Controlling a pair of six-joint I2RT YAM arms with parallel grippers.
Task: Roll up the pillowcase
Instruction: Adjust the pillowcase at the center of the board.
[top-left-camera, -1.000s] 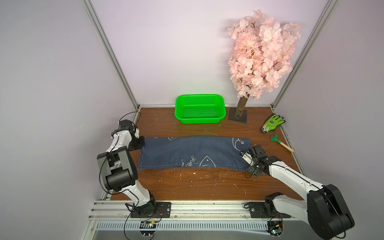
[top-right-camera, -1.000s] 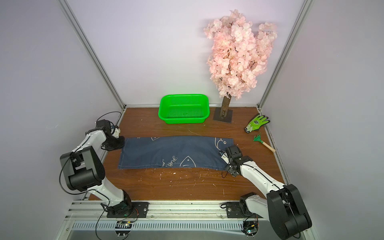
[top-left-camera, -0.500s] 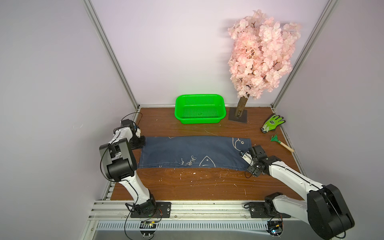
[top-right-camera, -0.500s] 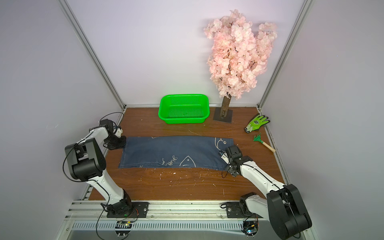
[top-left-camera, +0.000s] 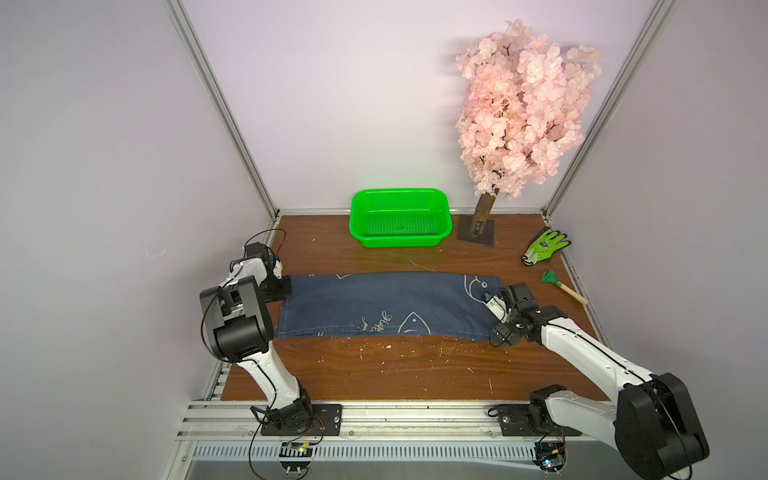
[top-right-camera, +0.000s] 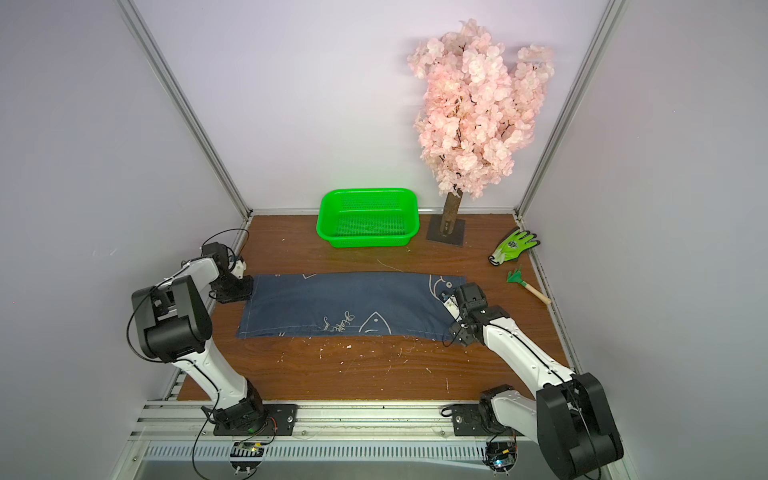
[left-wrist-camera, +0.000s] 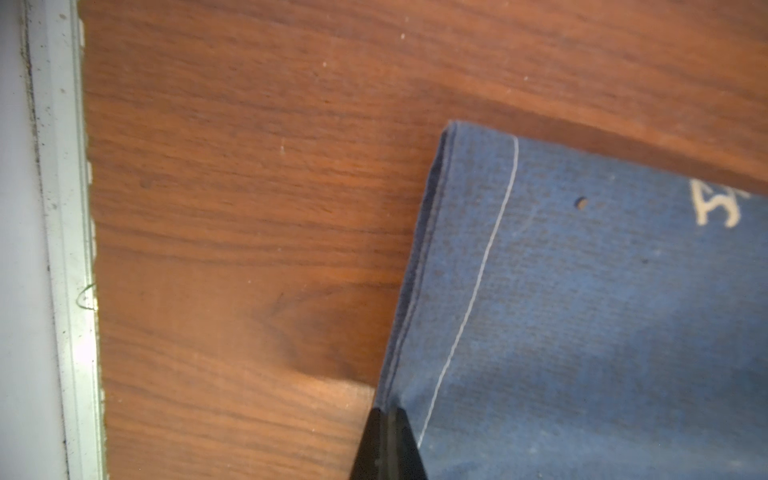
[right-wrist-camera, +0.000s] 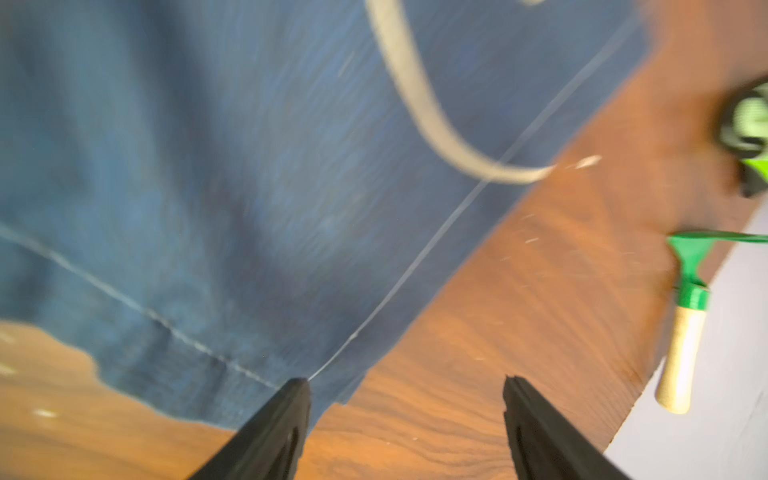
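The green basket (top-left-camera: 399, 242) is showing its mesh floor; the pillowcase (top-left-camera: 374, 303) is lying flat on the table (top-left-camera: 395, 374), left gripper (left-wrist-camera: 386, 411) pinching its hem, right gripper (right-wrist-camera: 407, 382) gaping wide over the opposite corner (glove (top-left-camera: 545, 247) and rake (top-left-camera: 566, 287) lying beyond).

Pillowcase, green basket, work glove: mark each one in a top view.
pillowcase (top-left-camera: 374, 303), in a top view, middle of the cloth.
green basket (top-left-camera: 399, 242), in a top view, its front wall.
work glove (top-left-camera: 545, 247), in a top view, its palm.
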